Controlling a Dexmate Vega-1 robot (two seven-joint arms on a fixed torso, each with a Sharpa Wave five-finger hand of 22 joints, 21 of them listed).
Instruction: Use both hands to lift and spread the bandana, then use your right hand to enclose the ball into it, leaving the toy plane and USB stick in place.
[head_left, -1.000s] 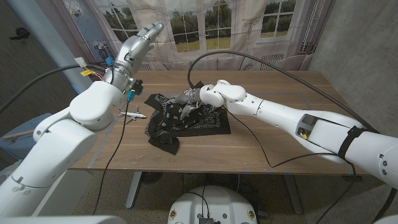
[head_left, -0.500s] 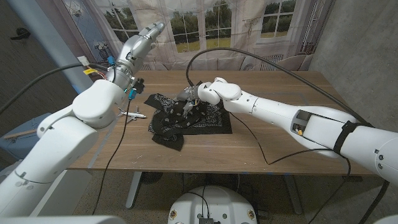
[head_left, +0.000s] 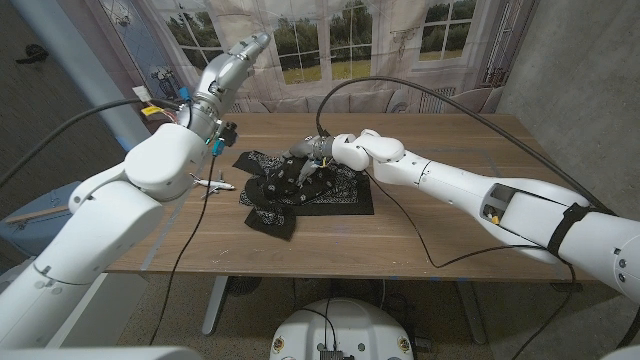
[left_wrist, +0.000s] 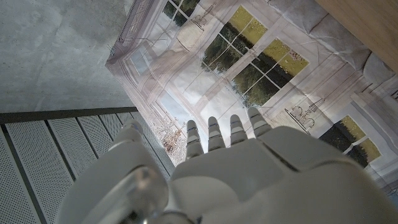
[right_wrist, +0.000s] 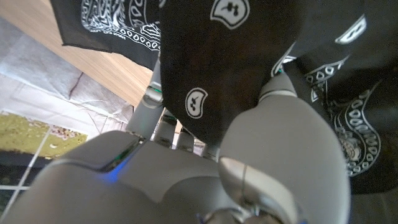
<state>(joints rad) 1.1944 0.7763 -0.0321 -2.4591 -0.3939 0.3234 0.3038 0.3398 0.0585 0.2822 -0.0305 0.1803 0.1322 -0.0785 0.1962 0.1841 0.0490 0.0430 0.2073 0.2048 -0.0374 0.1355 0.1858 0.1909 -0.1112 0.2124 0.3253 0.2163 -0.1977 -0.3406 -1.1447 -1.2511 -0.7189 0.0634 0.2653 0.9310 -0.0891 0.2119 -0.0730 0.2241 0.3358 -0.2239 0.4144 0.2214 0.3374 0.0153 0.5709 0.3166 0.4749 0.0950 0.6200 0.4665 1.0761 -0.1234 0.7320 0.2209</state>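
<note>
The black bandana (head_left: 330, 196) with white paisley print lies crumpled on the wooden table (head_left: 440, 230), its near-left corner folded out. My right hand (head_left: 308, 160) is over its far-left part and grips a fold; in the right wrist view the bandana (right_wrist: 236, 56) drapes between the thumb (right_wrist: 283, 87) and the fingers (right_wrist: 154, 93). My left hand (head_left: 236, 58) is raised high above the table's far-left corner, fingers straight and apart, holding nothing, and reaches toward the backdrop as the left hand (left_wrist: 217, 143). The white toy plane (head_left: 212, 184) lies left of the bandana. The ball is hidden.
A printed window backdrop (head_left: 380, 40) hangs behind the table. A black cable (head_left: 400, 210) runs across the table right of the bandana. Bare wood lies on the table's right half and near edge.
My right hand has shifted slightly right and away with the fold in it, dragging the bandana's near-left flap a little right. My left arm has edged right, hand still raised.
</note>
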